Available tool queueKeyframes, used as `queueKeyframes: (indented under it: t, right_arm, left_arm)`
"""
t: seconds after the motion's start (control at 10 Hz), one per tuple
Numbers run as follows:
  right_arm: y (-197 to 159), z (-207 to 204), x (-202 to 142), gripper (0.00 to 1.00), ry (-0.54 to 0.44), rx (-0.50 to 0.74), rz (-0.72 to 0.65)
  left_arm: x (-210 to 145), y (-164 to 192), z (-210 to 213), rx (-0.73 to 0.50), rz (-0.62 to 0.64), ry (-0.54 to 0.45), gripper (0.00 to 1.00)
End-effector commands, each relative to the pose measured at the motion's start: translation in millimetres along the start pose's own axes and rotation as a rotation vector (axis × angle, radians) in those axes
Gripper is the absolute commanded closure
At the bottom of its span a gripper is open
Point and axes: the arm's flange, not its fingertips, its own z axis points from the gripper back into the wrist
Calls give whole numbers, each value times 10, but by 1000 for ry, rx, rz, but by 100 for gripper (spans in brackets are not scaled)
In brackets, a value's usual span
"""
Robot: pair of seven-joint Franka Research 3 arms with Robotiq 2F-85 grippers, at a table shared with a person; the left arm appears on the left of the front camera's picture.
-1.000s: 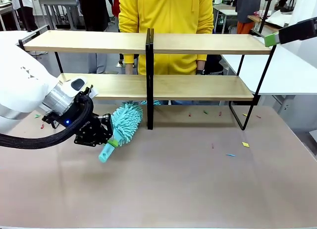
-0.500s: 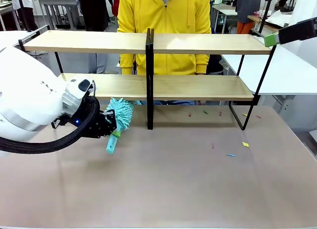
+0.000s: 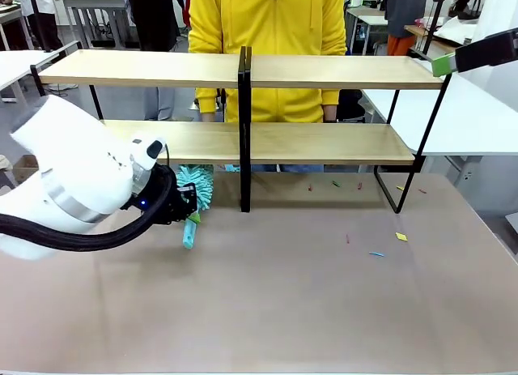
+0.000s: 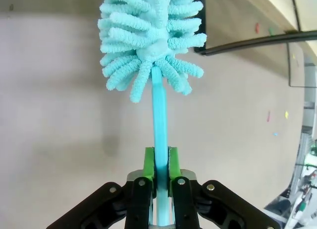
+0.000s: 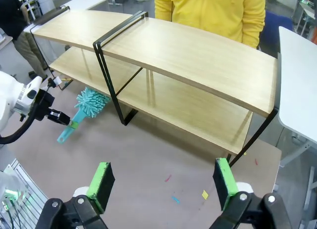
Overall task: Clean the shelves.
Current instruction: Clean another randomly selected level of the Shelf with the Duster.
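1. Since a second ago, the duster has been turned, its head moving left, away from the middle posts. Its handle has been swung nearer to upright, and the left arm has been lowered at the frame's left.
2. Left of centre in the front view, the left gripper is seen pinching the duster's handle. In the left wrist view, the green pads are pressed against both sides of it.
3. The fluffy head is held below the lower left board's front edge. Contact with the table cannot be told.
4. The shelves are spread across the upper half, nearly edge to edge.
5. A person in yellow is seen behind them, top centre.
6. Coloured scraps are scattered on the table, right of centre.
7. In the right wrist view, the right gripper is shown at the bottom edge. Its jaws are spread wide with nothing between them.
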Motion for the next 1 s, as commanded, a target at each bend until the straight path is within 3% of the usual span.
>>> queueKeyframes:
  t: [0.0, 0.4, 0.6, 0.8, 0.9]
  right_arm:
    - [-12, 4, 3, 0, -2, 3, -5]
    - [-12, 4, 3, 0, -2, 3, -5]
    - [-12, 4, 3, 0, -2, 3, -5]
    - [-12, 4, 3, 0, -2, 3, -5]
    - [-12, 4, 3, 0, -2, 3, -5]
  left_arm:
    - [179, -83, -197, 51, 8, -7, 88]
    - [184, -55, -217, 125, 148, 14, 88]
    - [60, -55, -121, 155, 353, 38, 88]
    - [79, -22, -75, 179, 473, -44, 88]
    - [60, -2, -79, 247, 516, -14, 88]
